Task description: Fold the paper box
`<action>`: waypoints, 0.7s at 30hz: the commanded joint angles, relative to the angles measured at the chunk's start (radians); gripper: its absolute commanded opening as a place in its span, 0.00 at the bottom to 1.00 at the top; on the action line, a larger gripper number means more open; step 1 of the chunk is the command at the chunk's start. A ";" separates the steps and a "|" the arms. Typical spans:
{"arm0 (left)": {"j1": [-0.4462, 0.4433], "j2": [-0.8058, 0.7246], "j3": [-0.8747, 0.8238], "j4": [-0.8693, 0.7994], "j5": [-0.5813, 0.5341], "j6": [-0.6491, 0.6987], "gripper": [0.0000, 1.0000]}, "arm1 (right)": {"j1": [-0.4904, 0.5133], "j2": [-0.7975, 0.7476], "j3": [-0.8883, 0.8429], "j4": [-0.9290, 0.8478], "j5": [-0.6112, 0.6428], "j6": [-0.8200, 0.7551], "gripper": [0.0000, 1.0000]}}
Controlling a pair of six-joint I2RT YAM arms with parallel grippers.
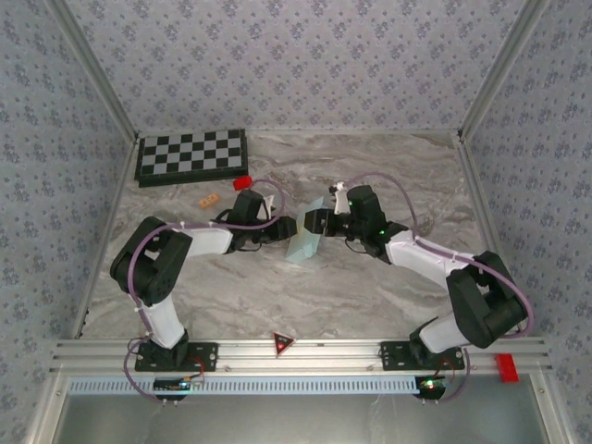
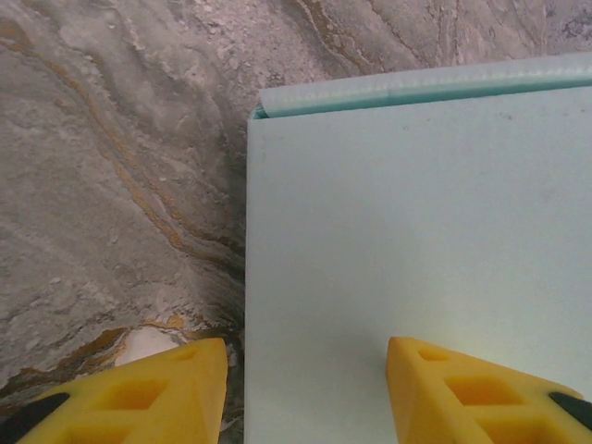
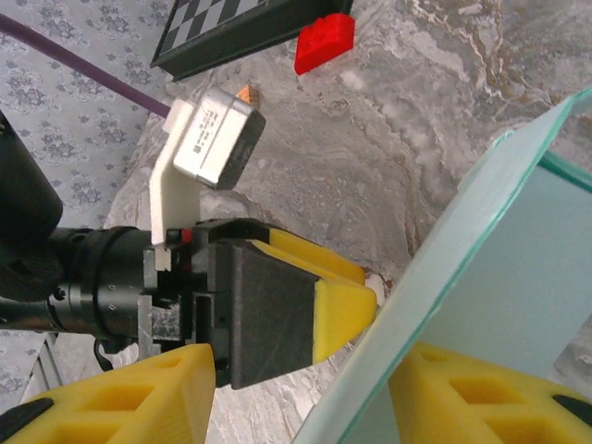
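Observation:
The paper box is pale cyan card, propped up off the marble table between the two arms at mid-table. My left gripper reaches it from the left. In the left wrist view a flat cyan panel with a folded top edge lies ahead of the left gripper, which is open. My right gripper comes from the right. In the right wrist view the right gripper is open and straddles an upright wall of the box. The left gripper's fingertip touches that wall's outer face.
A black-and-white checkerboard lies at the back left, with a small red block and a small orange piece in front of it. Patterned walls enclose the table. A red triangle marker sits on the near rail.

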 commanded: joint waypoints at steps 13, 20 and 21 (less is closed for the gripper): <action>0.052 -0.080 -0.053 -0.055 -0.099 -0.029 0.51 | 0.040 0.133 0.180 -0.092 -0.002 -0.049 0.54; 0.053 -0.116 -0.040 -0.106 -0.131 -0.010 0.51 | 0.051 0.114 0.274 -0.197 0.083 -0.099 0.56; 0.053 -0.120 -0.037 -0.110 -0.134 -0.008 0.51 | 0.051 0.101 0.273 -0.207 0.113 -0.098 0.56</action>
